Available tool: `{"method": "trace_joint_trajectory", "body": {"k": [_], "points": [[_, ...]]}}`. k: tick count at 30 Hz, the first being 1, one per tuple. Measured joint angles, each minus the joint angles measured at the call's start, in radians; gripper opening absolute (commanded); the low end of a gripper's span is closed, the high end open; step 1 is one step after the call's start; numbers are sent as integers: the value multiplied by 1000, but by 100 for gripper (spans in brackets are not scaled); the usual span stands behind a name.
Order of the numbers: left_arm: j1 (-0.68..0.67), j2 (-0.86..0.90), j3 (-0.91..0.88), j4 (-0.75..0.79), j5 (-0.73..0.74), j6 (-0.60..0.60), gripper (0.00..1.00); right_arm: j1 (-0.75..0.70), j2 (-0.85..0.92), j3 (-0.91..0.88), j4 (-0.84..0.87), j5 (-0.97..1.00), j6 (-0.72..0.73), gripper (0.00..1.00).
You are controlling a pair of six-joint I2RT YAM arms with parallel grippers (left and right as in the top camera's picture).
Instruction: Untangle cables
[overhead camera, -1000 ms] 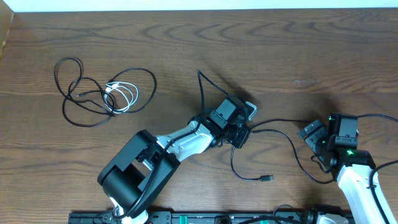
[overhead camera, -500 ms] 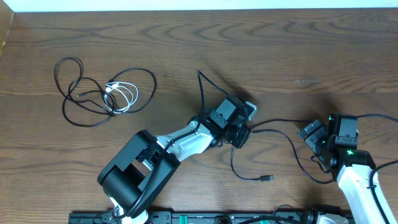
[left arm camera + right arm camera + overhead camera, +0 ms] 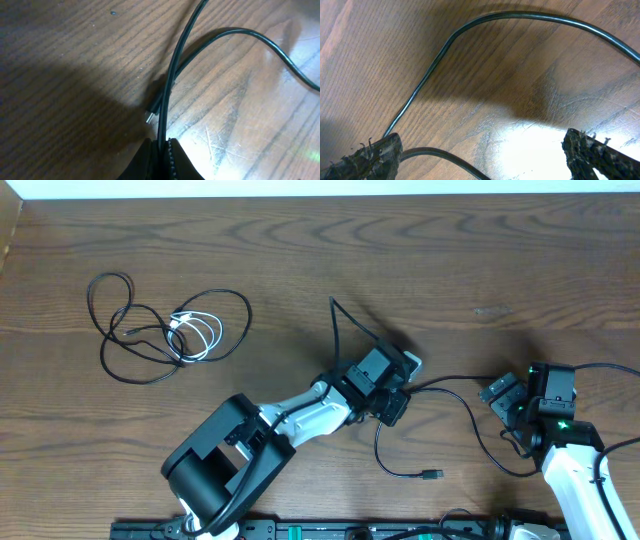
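The left gripper (image 3: 161, 147) is clenched on the black cable (image 3: 176, 65), pinching it right at the fingertips. The right gripper (image 3: 480, 142) is released: its 2 fingers stand wide apart, and the same black cable runs over the worktop (image 3: 450, 250) between and beside them, not held.

In my judgement the first risk is slipping. The cable is very thin and only the tips hold it, so a pull with some force can draw it out of the left gripper. A second risk is the plug (image 3: 150, 116), which lies on the worktop just beside the held stretch, partly under it. It may catch on the cable when the arm moves and make a new crossing. A third risk is on the right side. The cable passes close to 1 finger and not through the middle, so a closing there can miss it or only push it away.

The tangle (image 3: 150, 340) lies well apart, at the far left of the worktop. There the white cable (image 3: 197, 332) sits inside black loops, and no gripper is near it.

No container is in view. The tangle lies directly on the worktop.
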Motion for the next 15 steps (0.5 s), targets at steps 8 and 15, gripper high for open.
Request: {"method": "trace_joint_trajectory", "body": {"k": [8,15], "points": [[-2,0,0,0,-29,0,16,0,0,0,0,0,0,99],[-2,0,0,21,-35,46,49,0,0,0,0,0,0,99]]}}
